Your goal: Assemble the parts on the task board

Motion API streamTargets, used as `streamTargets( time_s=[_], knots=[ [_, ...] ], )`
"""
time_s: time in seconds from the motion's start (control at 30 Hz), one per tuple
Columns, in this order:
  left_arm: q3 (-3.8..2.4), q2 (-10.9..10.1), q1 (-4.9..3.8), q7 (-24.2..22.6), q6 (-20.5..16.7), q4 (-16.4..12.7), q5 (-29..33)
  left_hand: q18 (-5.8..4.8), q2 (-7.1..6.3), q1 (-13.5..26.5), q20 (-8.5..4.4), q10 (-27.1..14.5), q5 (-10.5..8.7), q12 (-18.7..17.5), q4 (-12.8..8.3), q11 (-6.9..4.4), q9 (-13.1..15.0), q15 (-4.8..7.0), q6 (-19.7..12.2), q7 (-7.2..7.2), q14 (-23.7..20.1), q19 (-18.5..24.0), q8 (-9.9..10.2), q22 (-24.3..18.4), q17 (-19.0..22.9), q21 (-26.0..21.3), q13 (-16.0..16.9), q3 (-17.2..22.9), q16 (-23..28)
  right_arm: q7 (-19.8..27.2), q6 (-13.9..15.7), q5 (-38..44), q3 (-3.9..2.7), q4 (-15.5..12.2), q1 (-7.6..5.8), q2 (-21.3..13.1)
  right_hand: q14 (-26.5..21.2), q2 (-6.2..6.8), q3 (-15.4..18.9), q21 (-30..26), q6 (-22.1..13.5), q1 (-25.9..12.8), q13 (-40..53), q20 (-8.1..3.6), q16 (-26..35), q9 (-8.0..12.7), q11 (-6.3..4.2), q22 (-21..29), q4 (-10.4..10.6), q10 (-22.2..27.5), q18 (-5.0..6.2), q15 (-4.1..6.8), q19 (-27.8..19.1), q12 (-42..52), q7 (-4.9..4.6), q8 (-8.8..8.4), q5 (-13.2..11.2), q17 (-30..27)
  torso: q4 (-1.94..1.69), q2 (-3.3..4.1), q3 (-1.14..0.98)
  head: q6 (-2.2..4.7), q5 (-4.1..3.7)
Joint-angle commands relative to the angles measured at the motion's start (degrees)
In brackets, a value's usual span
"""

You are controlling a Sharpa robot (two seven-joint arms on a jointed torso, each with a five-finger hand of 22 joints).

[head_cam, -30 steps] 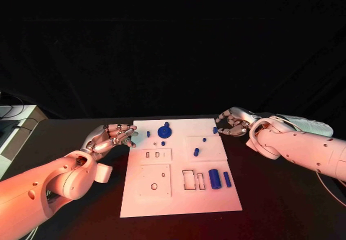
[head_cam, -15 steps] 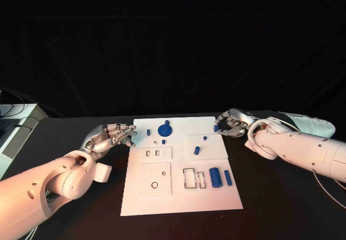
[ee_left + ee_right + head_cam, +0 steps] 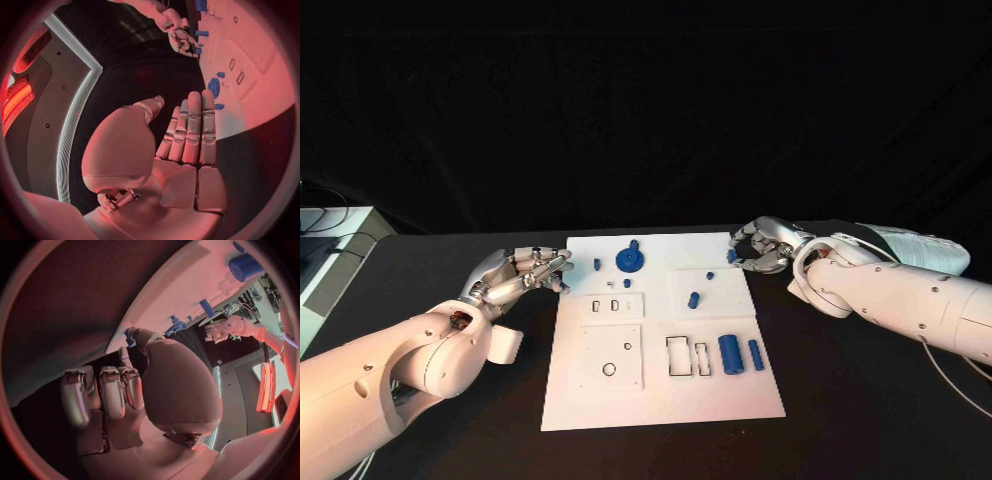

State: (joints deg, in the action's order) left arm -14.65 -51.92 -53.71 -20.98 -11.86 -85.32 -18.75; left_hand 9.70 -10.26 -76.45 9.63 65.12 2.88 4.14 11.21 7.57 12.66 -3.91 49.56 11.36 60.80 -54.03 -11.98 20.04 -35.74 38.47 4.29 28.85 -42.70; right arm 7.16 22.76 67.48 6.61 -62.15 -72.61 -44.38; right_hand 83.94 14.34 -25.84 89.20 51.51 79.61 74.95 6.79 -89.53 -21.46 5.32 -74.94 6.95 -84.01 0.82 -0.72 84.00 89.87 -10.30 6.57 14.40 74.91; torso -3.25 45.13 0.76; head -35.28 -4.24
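The white task board (image 3: 661,390) lies mid-table, also seen as the board (image 3: 256,100) and board (image 3: 181,295). On it are a blue gear (image 3: 630,261), a thick blue cylinder (image 3: 730,355), a blue bar (image 3: 756,356) and several small blue pegs. My left hand (image 3: 524,272) hovers beside the board's left edge with straight fingers (image 3: 190,130), holding nothing. My right hand (image 3: 764,247) sits at the board's far right corner, fingers curled. Its thumb tip meets a small blue peg (image 3: 731,256), the same peg (image 3: 129,342). A grip on the peg cannot be made out.
A pale box (image 3: 332,245) stands at the table's far left edge. Rectangular slots (image 3: 685,358) and a round hole (image 3: 609,370) are cut in the board's near half. Bare black table (image 3: 877,420) runs along both sides of the board.
The camera has shifted a little. My right hand has edged slightly closer to the small peg. The left hand and the other parts keep their places.
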Motion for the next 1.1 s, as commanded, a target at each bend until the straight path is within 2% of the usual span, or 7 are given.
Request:
streamTargets(
  time_s=[0.03,0.67,1.1],
  knots=[
    [-0.06,0.07,0.01,-0.53,0.72,-0.1,0.3,0.7,0.08,-0.33,0.04,0.03,0.17,-0.2,-0.38,0.14,0.07,0.04,0.42,-0.02,-0.42,0.54,-0.11,0.09,0.08,0.2,0.0,-0.07,-0.32,0.05,-1.2,0.1,0.0,0.08,0.06,0.19,5.84,-0.56,0.21,0.36,0.56,-0.34,15.05,0.28,-0.23,-0.13,0.14,-14.65,0.3,-5.99,-0.68,-0.45,5.72,0.13,0.02,0.34,0.07,14.15,0.01,0.03,0.06,-0.06,0.04],
    [-0.08,0.04,0.02,-0.27,0.62,-0.06,0.3,0.7,0.12,-0.34,0.04,-0.04,0.18,-0.25,-0.4,0.17,0.07,0.02,0.42,0.01,-0.42,0.57,-0.09,0.11,0.09,0.25,-0.01,-0.03,-0.34,-0.15,-2.24,0.04,0.0,0.35,0.09,0.63,5.87,-1.24,-0.14,0.55,2.02,-0.3,15.05,0.11,-0.27,-0.36,-0.1,-14.83,0.4,-5.99,-0.74,-0.18,5.84,0.13,0.32,0.97,0.38,14.31,0.05,0.04,0.02,-0.33,0.07],
    [-0.08,0.04,0.02,-0.11,0.66,-0.03,0.3,0.69,0.15,-0.35,0.04,-0.12,0.17,-0.3,-0.45,0.2,0.08,0.0,0.41,0.07,-0.43,0.6,-0.07,0.15,0.11,0.31,-0.03,0.02,-0.36,-0.28,-2.29,0.03,0.0,0.25,0.09,0.68,5.89,-2.68,-1.15,0.8,6.27,-0.7,15.05,-0.94,-0.28,-1.38,-1.61,-15.06,0.49,-5.99,-0.82,1.04,6.0,0.13,2.06,3.53,0.69,14.38,0.06,0.02,0.02,-0.52,0.05]
  ],
)
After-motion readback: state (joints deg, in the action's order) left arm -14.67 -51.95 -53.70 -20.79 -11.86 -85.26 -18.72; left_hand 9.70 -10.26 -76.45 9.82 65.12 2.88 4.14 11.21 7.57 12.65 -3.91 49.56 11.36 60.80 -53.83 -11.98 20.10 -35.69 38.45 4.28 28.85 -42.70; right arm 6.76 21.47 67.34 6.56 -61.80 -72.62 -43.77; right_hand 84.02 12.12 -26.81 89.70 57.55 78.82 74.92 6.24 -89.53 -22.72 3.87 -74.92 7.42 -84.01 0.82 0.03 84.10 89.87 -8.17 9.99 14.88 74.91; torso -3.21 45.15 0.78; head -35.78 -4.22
